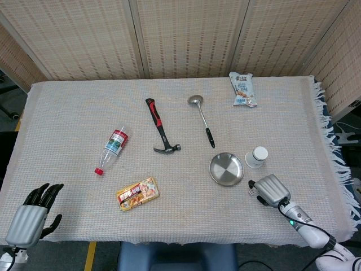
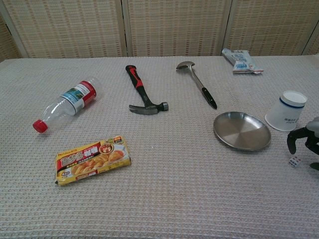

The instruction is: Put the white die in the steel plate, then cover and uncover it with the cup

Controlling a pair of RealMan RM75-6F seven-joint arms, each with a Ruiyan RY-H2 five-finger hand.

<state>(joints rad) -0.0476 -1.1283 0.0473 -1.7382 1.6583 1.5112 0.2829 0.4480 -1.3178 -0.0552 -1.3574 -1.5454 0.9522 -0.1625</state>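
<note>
The small white die [image 2: 294,162] lies on the cloth at the far right, just right of the round steel plate [image 2: 242,131], which is bare. In the head view the die [image 1: 251,192] shows at the plate's [image 1: 226,169] near right. A white paper cup [image 2: 286,110] with a blue band stands mouth down beyond the die; from above the cup [image 1: 258,156] is just right of the plate. My right hand [image 1: 269,190] hovers right over the die, its dark fingers [image 2: 298,137] curved down and apart, holding nothing. My left hand [image 1: 31,217] rests at the near left corner, fingers apart, holding nothing.
A hammer [image 2: 142,92] and a ladle [image 2: 197,82] lie behind the plate. A plastic bottle [image 2: 67,102] and a curry box [image 2: 92,160] sit to the left. A snack packet [image 2: 240,60] lies at the back right. The fringed cloth edge [image 1: 333,147] is close on the right.
</note>
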